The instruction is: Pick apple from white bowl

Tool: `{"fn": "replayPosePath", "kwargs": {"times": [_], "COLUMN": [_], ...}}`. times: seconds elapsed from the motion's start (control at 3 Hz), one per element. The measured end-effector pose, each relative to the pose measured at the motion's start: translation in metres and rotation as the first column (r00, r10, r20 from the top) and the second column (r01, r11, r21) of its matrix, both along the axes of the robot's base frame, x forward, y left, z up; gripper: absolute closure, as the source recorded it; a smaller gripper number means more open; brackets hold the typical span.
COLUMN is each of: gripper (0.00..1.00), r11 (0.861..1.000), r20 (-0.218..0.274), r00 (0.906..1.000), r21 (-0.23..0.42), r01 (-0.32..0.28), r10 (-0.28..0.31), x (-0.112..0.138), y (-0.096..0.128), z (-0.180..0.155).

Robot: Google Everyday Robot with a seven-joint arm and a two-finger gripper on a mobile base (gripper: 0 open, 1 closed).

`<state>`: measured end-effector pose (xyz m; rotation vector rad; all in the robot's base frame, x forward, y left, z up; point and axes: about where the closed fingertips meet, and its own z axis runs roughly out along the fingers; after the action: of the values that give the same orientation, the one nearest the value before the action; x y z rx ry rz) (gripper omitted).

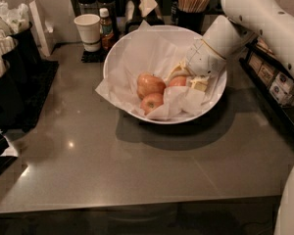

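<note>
The white bowl (118, 58), lined with crinkled white paper, stands at the middle back of the grey counter. Three apples lie in it. The reddest apple (177, 82) is on the right, partly hidden by my gripper (187, 79). A paler apple (150, 84) lies to its left and a smaller one (151, 102) in front. My gripper reaches down into the bowl from the upper right. Its pale fingers (199, 84) sit on either side of the red apple and are closed against it. The apple still rests low in the bowl.
A small white paper cup (87, 31) and a small bottle (106, 27) stand behind the bowl at left. A holder of wooden sticks (192, 6) stands at the back. Dark racks line the left side (10, 82) and right side (274, 77). My arm (264, 18) spans the upper right.
</note>
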<state>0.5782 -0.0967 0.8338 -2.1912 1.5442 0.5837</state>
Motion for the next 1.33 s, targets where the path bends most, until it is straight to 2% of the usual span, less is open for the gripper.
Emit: {"fn": "replayPosePath", "kwargs": {"times": [0.33, 0.67, 1.0, 1.33], "gripper": [1.0, 1.0, 1.0, 1.0], "r11": [0.99, 0.953, 0.899, 0.833], "r20": [-0.007, 0.008, 0.003, -0.032], "r00": [0.9916, 0.9722, 0.9547, 0.9196], "r21": [0.061, 0.198, 0.338, 0.413], "r01": [0.13, 0.228, 0.279, 0.369], "r10": [-0.13, -0.234, -0.297, -0.392], "x": [0.0, -0.008, -0.024, -0.056], "y": [-0.01, -0.016, -0.021, -0.03], "z": [0.019, 0.054, 0.086, 0.11]}}
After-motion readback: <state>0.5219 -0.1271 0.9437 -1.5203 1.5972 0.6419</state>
